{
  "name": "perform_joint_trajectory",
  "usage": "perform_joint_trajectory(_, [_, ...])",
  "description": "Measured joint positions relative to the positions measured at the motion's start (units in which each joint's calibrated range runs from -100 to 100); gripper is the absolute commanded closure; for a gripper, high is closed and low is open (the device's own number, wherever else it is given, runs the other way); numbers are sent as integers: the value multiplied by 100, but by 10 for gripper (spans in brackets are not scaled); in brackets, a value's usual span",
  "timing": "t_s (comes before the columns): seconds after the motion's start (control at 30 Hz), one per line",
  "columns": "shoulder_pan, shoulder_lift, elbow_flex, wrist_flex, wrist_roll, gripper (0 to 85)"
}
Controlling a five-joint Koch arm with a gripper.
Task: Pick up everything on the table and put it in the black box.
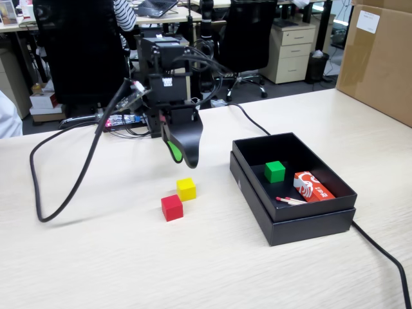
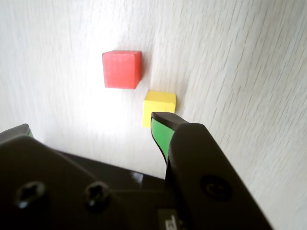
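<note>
Yellow cube under pincer, jaws wide apart, empty, red cube nr.

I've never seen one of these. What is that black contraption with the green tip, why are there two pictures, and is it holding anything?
It is a small hobby robot arm. Its gripper, a two-fingered claw with green padding, hangs over the table and holds nothing; the pictures don't show clearly whether it is open. One picture comes from a camera standing across the table, the other from a camera riding on the arm's wrist, looking down. A red cube and a yellow cube lie on the table. The black box holds a green cube, a printed packet and a few thin sticks.
</note>
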Motion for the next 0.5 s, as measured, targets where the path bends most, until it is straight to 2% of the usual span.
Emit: perform_joint_trajectory(0.5, [-274, 1812, 374, 15, -78, 364])
